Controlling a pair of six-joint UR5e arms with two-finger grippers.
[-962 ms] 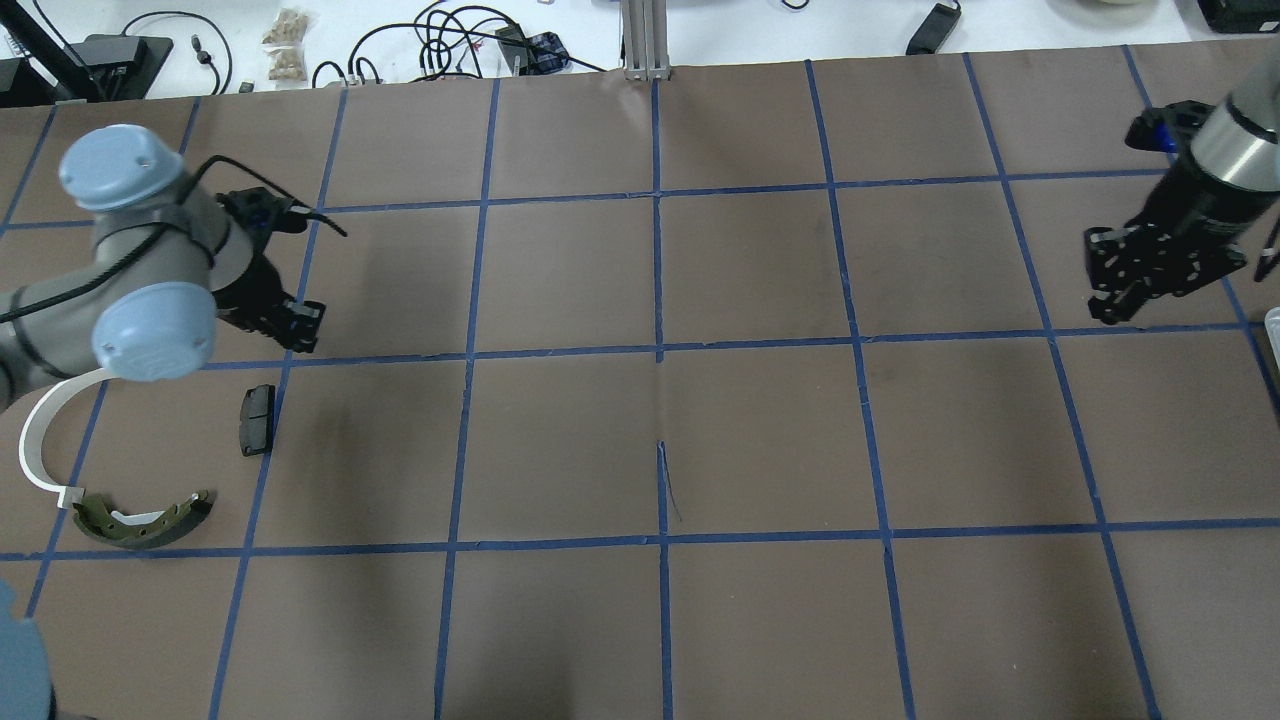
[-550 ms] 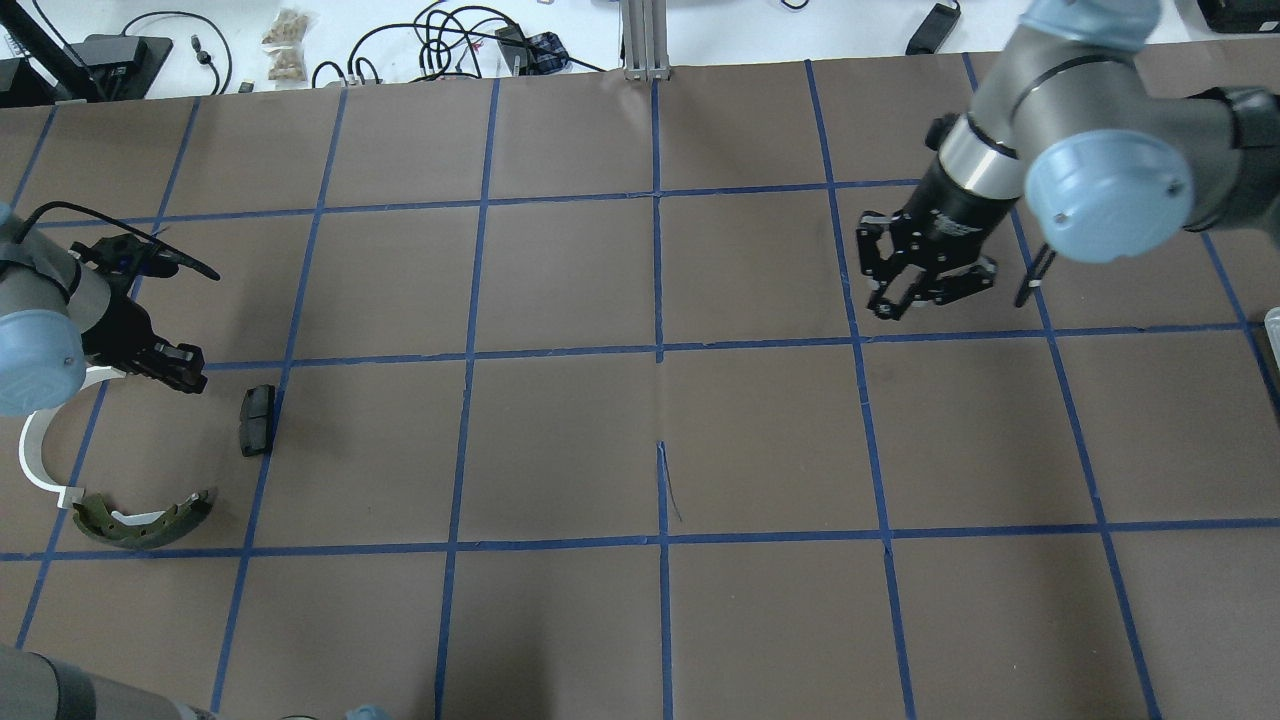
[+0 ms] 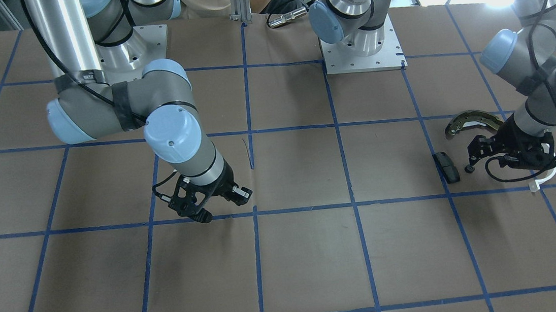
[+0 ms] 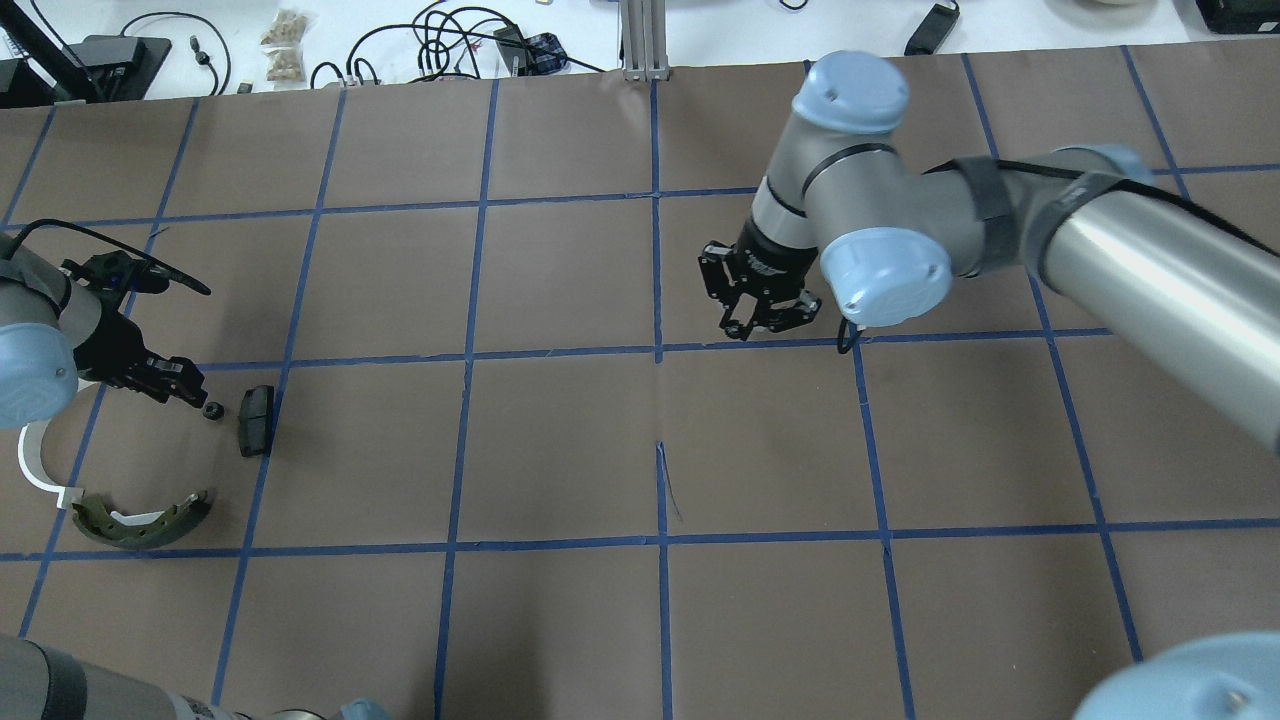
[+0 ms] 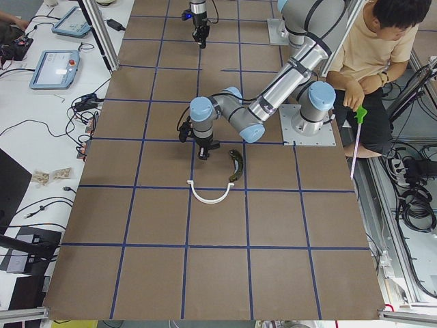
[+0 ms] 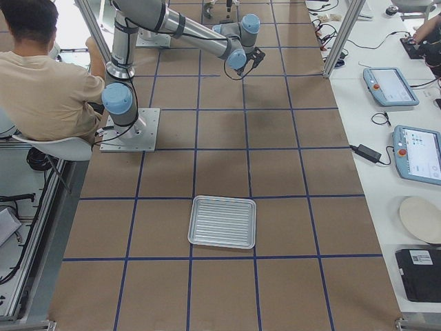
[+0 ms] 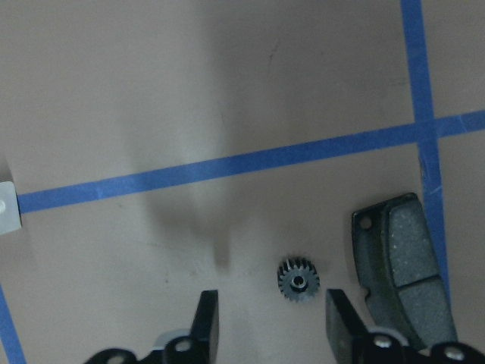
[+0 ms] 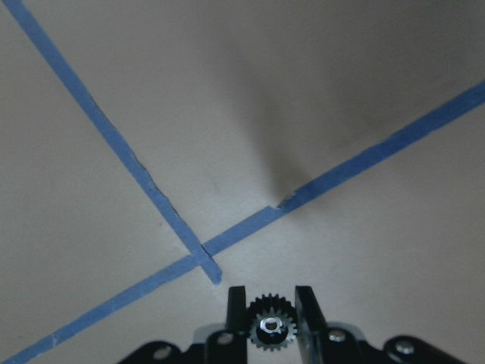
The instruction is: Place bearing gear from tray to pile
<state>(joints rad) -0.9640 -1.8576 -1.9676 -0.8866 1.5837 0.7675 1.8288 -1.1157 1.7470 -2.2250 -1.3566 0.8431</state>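
Your right hand (image 4: 760,322) has swung from the right edge to the table's (image 4: 560,450) middle, clamped thinly on the gear (image 8: 270,328), which a jolt could spill short of the left-edge pile (image 4: 257,420), where your left hand (image 7: 271,307) hangs spread.

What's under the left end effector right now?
A small black gear lies on the paper just ahead of the open left end effector, beside the black pad. Anything beneath its palm is covered.

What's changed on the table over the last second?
The right claw, shut on a gear, swung from the table's right edge toward its middle. The left claw pulled back and stands open by a second gear, newly lying beside the black pad. The brake shoe and white arc stayed put.
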